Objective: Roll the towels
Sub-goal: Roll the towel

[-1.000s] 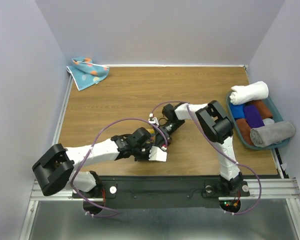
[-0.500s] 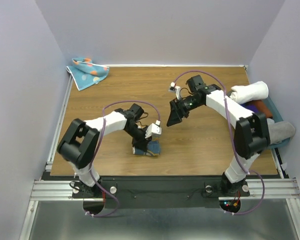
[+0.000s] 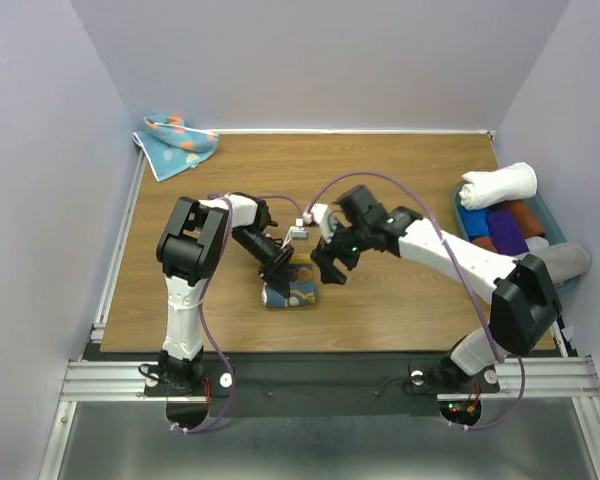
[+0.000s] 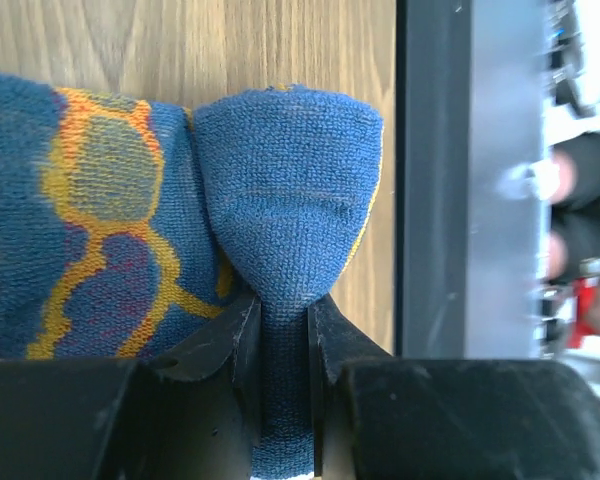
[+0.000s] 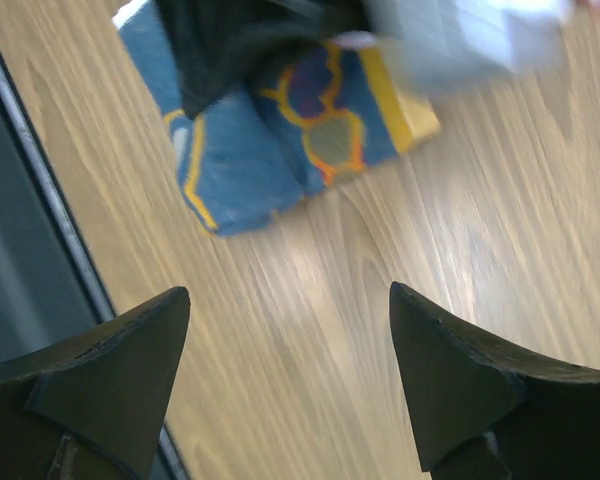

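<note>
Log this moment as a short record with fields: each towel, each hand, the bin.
printed towel: navy and yellow, a small folded bundle near the front edge of the table
dotted towel: light blue, crumpled in the far left corner, untouched
left hand: shut on a fold of the printed towel
right hand: open, above bare wood beside the printed towel, holding nothing
bin: at the table's right edge, holding rolled towels
</note>
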Motion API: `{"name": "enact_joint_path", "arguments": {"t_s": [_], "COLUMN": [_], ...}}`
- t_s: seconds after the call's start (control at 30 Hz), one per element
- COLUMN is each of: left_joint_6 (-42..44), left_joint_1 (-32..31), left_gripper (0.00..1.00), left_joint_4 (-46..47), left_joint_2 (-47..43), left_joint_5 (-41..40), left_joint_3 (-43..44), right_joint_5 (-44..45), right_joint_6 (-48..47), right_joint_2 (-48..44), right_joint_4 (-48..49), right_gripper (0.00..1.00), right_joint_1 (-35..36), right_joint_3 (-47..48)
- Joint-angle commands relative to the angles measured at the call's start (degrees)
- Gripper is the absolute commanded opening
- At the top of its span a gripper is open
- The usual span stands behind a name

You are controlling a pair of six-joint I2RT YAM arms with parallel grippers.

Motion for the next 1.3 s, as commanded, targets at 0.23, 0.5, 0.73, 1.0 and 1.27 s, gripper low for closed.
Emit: {"name": "enact_joint_path", "arguments": {"t_s": [0.23, 0.5, 0.73, 1.0, 1.27], "left_joint_6": [2.42, 2.50, 3.03, 3.91, 3.12], "left_joint_1": [1.23, 1.58, 1.93, 4.39, 12.29], "left_gripper": [0.10, 0.14, 0.20, 0.56, 0.90], "left_joint_4": [-3.52, -3.52, -3.52, -3.52, -3.34], "left_joint_2": [7.26, 8.76, 8.06, 2.00, -7.40], "left_joint_5": [-9.43, -10.14, -9.96, -10.93, -11.37], "left_joint_3": [4.84, 6.16, 7.39, 7.75, 12.22], "right_joint_5": [17.97, 17.36, 15.34, 9.81, 0.41], "right_joint_6": [-5.53, -8.87, -8.96, -4.40, 0.79], "right_joint_2": [6.11, 10.07, 16.05, 16.67, 14.56], "right_joint_4": [15.38, 19.77, 19.60, 16.26, 8.45], "right_gripper": [0.88, 0.88, 0.45, 0.00, 0.01], "right_joint_1": [15.87, 20.53, 20.54, 20.01, 15.45], "right_joint_3": [-1.01, -3.74, -4.17, -6.37, -7.87]}}
